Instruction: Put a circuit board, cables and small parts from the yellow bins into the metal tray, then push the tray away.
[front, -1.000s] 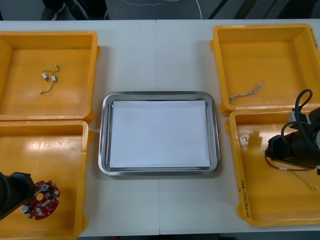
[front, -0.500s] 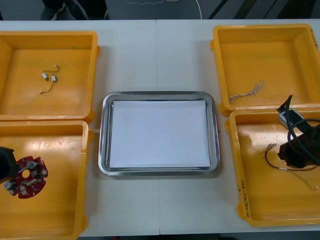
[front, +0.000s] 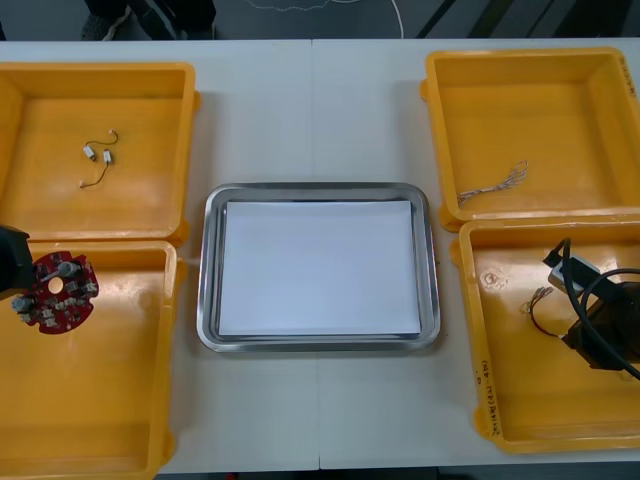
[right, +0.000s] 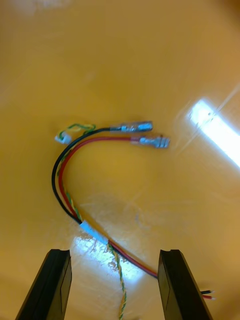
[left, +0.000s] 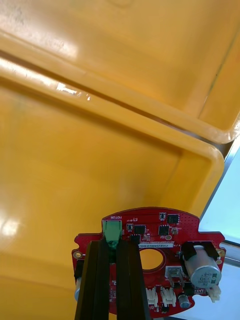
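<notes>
My left gripper (front: 20, 285) is shut on the round red circuit board (front: 56, 291) and holds it above the near left yellow bin (front: 90, 440), close to the bin's far wall. In the left wrist view the fingers (left: 115, 280) pinch the circuit board (left: 165, 235) at its edge, with the bin (left: 75, 165) below. My right gripper (front: 585, 335) hangs open over the near right yellow bin (front: 520, 400). Its fingers (right: 52, 285) stand apart just short of a black, red and yellow cable (right: 75, 165) lying curved on the bin floor. The metal tray (front: 320, 190), white inside, holds nothing.
The far left bin (front: 150, 200) holds small metal parts (front: 97, 157) on thin wires. A thin twisted cable (front: 495, 183) lies in the far right bin (front: 530, 70). Bare table runs beyond and in front of the tray.
My left gripper has lifted the circuit board from the bin floor and carried it toward the bin's far wall. My right gripper has moved nearer within its bin, over the cable.
</notes>
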